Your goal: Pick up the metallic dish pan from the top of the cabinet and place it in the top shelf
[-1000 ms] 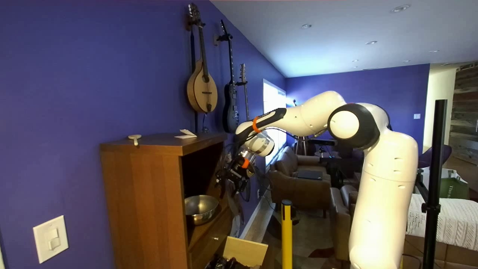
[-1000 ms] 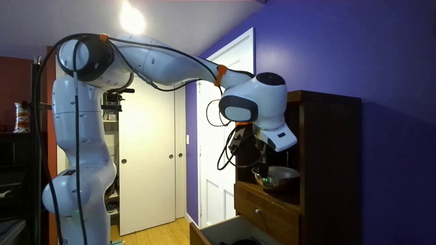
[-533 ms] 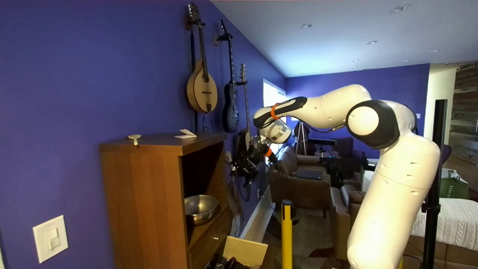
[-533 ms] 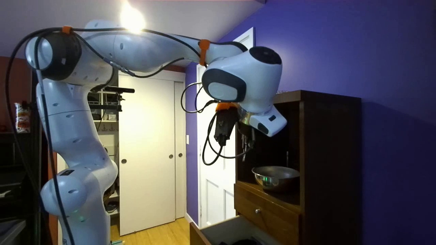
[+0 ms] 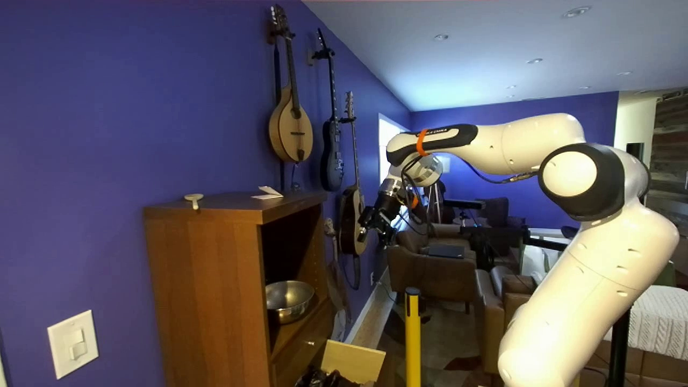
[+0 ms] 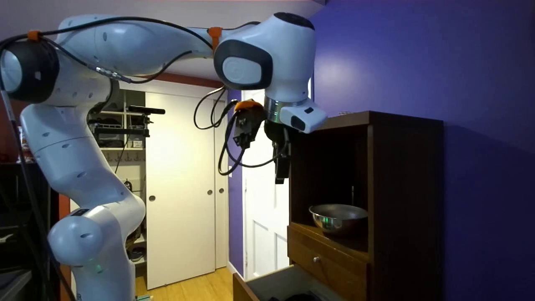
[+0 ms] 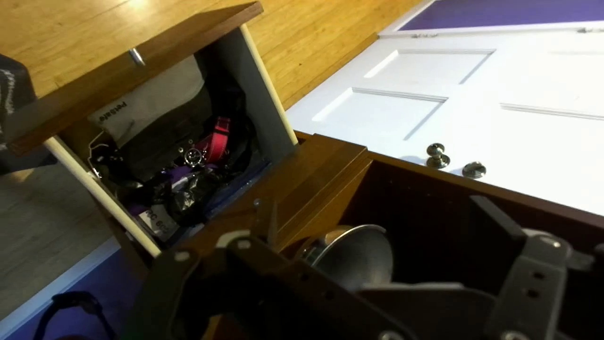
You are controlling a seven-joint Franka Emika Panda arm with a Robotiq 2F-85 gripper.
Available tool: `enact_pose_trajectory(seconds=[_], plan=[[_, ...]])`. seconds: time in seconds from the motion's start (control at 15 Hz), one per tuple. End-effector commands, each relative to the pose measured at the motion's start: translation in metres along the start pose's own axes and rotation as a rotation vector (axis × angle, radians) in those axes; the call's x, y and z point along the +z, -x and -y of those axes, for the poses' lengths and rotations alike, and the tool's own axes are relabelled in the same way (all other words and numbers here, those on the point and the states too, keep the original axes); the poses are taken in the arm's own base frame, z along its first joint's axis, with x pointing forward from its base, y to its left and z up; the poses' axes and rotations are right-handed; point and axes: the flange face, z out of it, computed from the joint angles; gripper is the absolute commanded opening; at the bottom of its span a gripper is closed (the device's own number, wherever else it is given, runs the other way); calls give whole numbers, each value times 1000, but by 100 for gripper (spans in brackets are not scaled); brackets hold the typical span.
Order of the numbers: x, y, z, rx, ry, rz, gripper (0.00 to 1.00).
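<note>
The metallic dish pan, shiny and round, sits upright in the cabinet's top shelf in both exterior views (image 5: 290, 302) (image 6: 337, 220). It also shows in the wrist view (image 7: 361, 257), partly covered by a gripper finger. The brown cabinet (image 5: 209, 290) (image 6: 405, 200) stands against the purple wall. Its top shelf (image 5: 287, 247) (image 6: 328, 179) is shadowed inside. My gripper (image 5: 373, 234) (image 6: 282, 177) is in front of the shelf opening, higher than the pan and apart from it. In the wrist view the gripper (image 7: 381, 218) has its fingers wide apart with nothing held between them.
A filled, pulled-out drawer (image 6: 292, 284) (image 7: 188, 156) juts out below the shelf. A closed drawer (image 6: 326, 263) is between them. A white piece (image 5: 194, 200) and folded card (image 5: 267, 192) lie on the cabinet top. Guitars (image 5: 352, 220) hang beyond it. A yellow post (image 5: 412, 333) stands in front.
My gripper has moved up and back, away from the pan and out of the shelf opening. The arm has drawn back from the cabinet. The pan has stayed in place.
</note>
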Motion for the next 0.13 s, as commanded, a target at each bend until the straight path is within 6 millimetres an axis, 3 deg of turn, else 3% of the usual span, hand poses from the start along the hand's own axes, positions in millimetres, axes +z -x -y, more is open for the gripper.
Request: enact_pose_trajectory(seconds=[0.0,0.07], plan=[[-3,3,2,-6,3,6,100],[-3,4,3,-8,4,7,100]])
